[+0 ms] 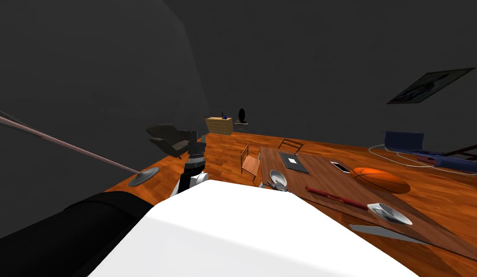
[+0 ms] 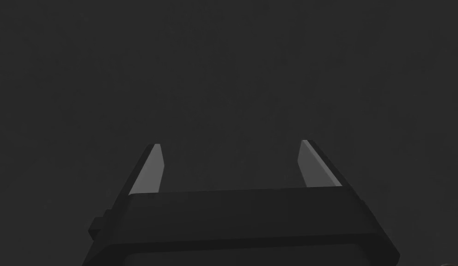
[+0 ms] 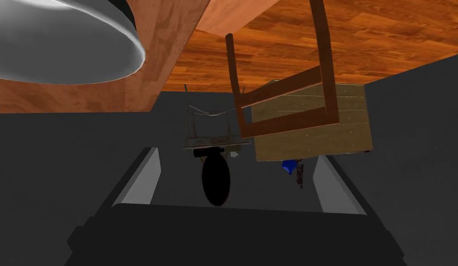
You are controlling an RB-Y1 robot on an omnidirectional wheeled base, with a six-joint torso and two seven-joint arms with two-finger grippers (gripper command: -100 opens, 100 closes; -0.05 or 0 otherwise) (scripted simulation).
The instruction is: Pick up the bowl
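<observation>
A shiny silver bowl [image 1: 277, 177] sits near the left edge of the wooden table [image 1: 324, 180]. In the right wrist view the bowl [image 3: 61, 41] lies off to one side of my hand, outside the fingers and a little ahead of them. My right gripper [image 3: 237, 154] is open with nothing between its blades; in the head view it [image 1: 279, 187] shows small, just on my side of the bowl. A second silver bowl [image 1: 389, 214] rests further right on the table. My left gripper [image 2: 230, 143] is open and empty, and its arm [image 1: 194, 166] is raised at my left.
The table also holds a basketball [image 1: 379, 179], a dark flat pad [image 1: 293, 162], a phone [image 1: 340, 167], a red stick [image 1: 336, 197] and a grey blade [image 1: 386, 233]. A wooden chair [image 1: 250, 161] stands at the table's left edge. A lamp base [image 1: 143, 176] and an armchair [image 1: 170, 138] are further left.
</observation>
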